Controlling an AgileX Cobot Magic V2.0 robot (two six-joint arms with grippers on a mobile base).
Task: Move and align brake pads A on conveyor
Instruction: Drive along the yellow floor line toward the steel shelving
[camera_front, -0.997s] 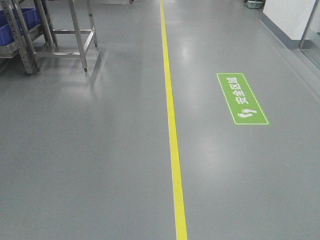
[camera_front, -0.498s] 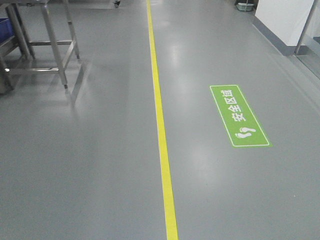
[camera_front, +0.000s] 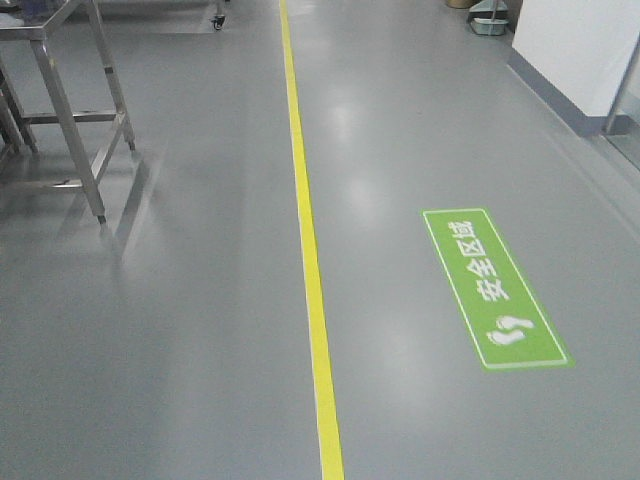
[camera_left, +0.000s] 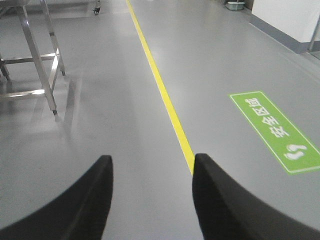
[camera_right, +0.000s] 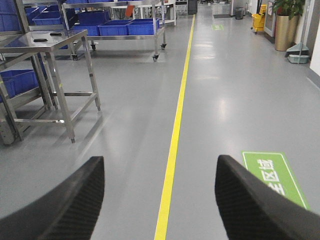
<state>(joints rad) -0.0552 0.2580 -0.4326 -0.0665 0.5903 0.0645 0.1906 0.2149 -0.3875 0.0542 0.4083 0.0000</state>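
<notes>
The brake pads A and the conveyor are out of view in every frame. My left gripper (camera_left: 150, 162) is open, its two black fingers wide apart over bare grey floor with nothing between them. My right gripper (camera_right: 159, 164) is open too, empty, with the yellow floor line (camera_right: 172, 150) running between its fingers. Neither gripper shows in the front view.
A yellow line (camera_front: 305, 240) runs down the grey floor. A green floor sign (camera_front: 495, 290) lies to its right. A steel table frame (camera_front: 70, 130) stands at the left. Racks with blue bins (camera_right: 117, 27) stand farther off. A white wall (camera_front: 575, 45) borders the right.
The front view has advanced along the floor: the green sign and steel table frame have slid down toward the bottom of the picture, and the yellow line has shifted left.
</notes>
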